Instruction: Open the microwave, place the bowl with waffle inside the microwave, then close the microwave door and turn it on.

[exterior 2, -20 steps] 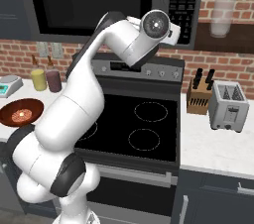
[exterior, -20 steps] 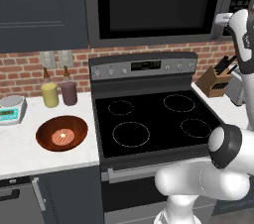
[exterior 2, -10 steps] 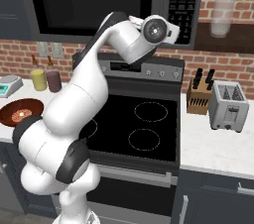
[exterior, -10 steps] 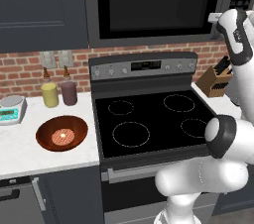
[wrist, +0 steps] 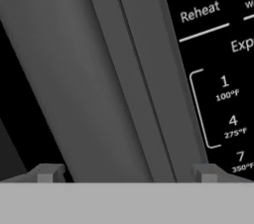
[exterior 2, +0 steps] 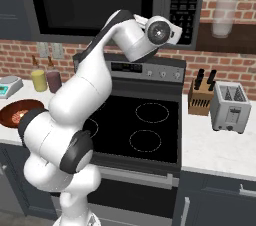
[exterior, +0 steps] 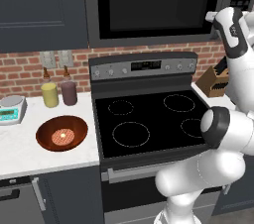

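The microwave [exterior: 154,5] hangs above the range with its door [exterior: 149,0] shut. Up close in the hand view, the door's grey handle [wrist: 119,84] runs as a slanted strip, with the black keypad [wrist: 218,69] to its right. My gripper [wrist: 126,173] is open, one fingertip on each side of that strip, right in front of it. From the left base view the hand [exterior: 224,22] is raised at the microwave's right end. The reddish-brown bowl [exterior: 62,133] holding the small waffle [exterior: 63,136] sits on the white counter left of the stove, also seen as the bowl [exterior 2: 19,112] at the far left.
A black stovetop range [exterior: 149,119] lies below the microwave. Two jars [exterior: 59,93] and a scale [exterior: 11,107] stand behind the bowl. A knife block [exterior 2: 201,95] and a toaster [exterior 2: 230,105] occupy the right counter.
The hand has edged slightly left toward the microwave's right end. The bowl and waffle have not moved.
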